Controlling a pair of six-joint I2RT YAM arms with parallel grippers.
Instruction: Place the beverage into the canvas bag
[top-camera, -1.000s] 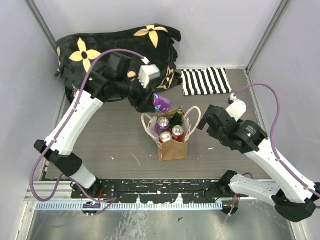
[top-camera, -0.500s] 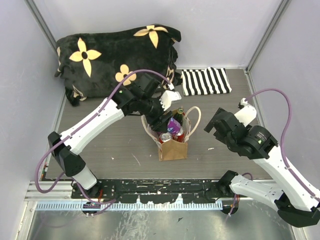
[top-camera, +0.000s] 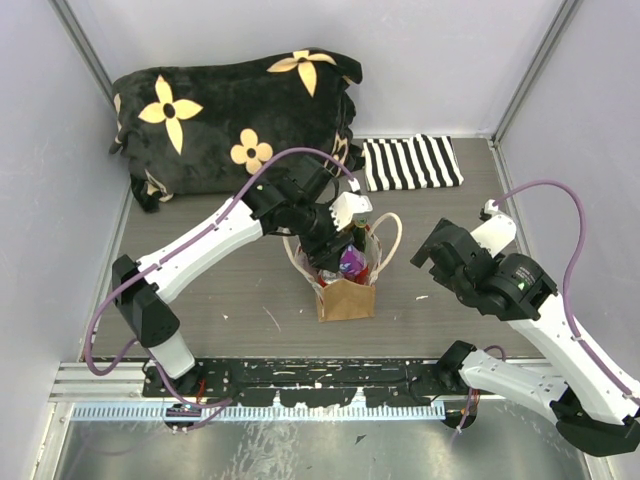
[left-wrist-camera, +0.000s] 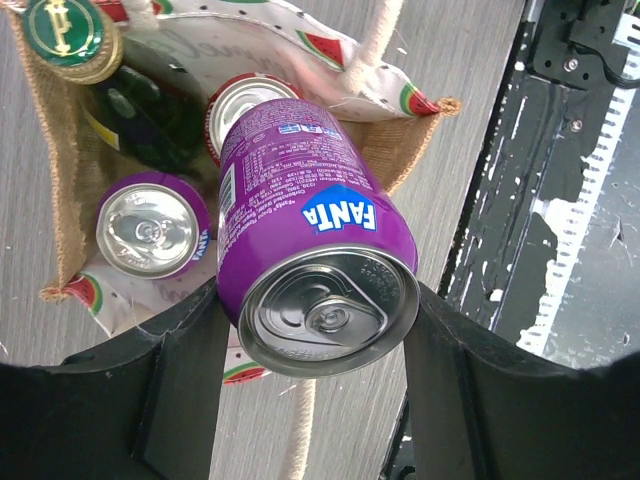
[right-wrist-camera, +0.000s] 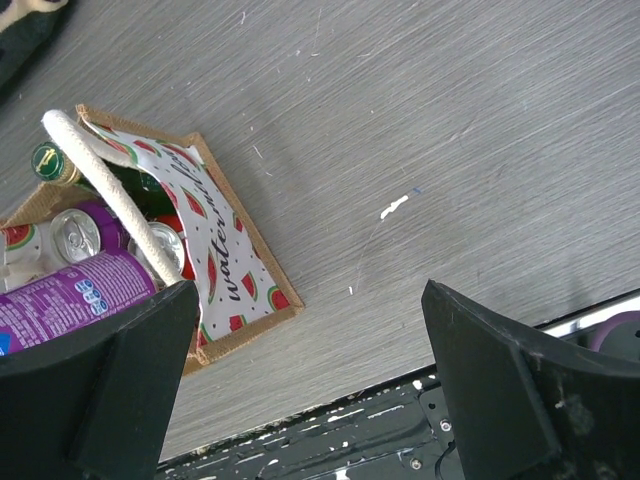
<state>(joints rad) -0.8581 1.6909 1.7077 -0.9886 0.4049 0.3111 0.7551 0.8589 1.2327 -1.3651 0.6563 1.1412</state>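
The tan canvas bag (top-camera: 346, 298) with cream looped handles stands at the table's middle; it also shows in the left wrist view (left-wrist-camera: 68, 170) and the right wrist view (right-wrist-camera: 235, 270). My left gripper (top-camera: 342, 252) is shut on a purple Fanta can (left-wrist-camera: 300, 230) and holds it over the bag's mouth, its lower end among the drinks inside. In the bag are a green bottle (left-wrist-camera: 70, 40), a purple can (left-wrist-camera: 152, 228) and two red cans (left-wrist-camera: 240, 95). My right gripper (top-camera: 432, 256) is open and empty, to the right of the bag.
A black flowered cushion (top-camera: 220, 110) lies at the back left. A black-and-white striped cloth (top-camera: 410, 162) lies at the back right. The black mounting rail (top-camera: 320, 375) runs along the near edge.
My left gripper carried the purple Fanta can from behind the bag forward and down into the bag's mouth. The right arm shifted slightly to the right.
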